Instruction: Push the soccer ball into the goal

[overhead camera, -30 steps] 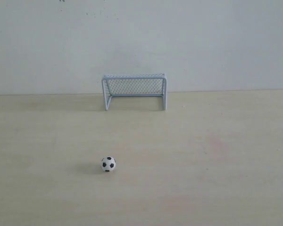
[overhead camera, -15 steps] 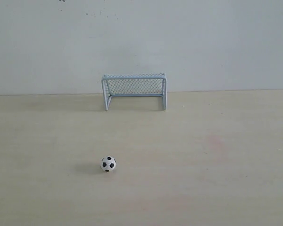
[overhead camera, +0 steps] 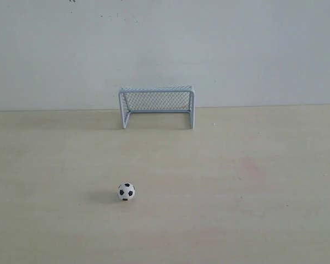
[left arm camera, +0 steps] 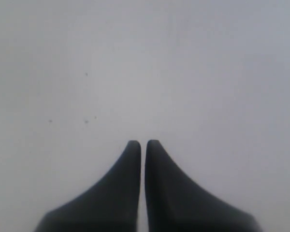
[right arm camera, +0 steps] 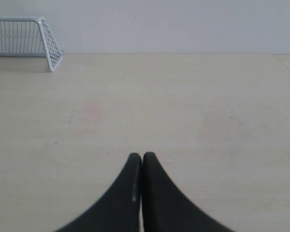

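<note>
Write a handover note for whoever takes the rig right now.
Left gripper: shut, empty, facing a blank pale surface.
Right gripper: shut, empty, over the table.
Soccer ball sits on the open table, well short of the goal at the back wall.
Done: nothing; no gripper at the ball.
Left: push the ball into the goal.

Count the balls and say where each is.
1. The ball lies on the table, well in front of the goal and apart from it. Neither wrist view shows another; none seems hidden.
</note>
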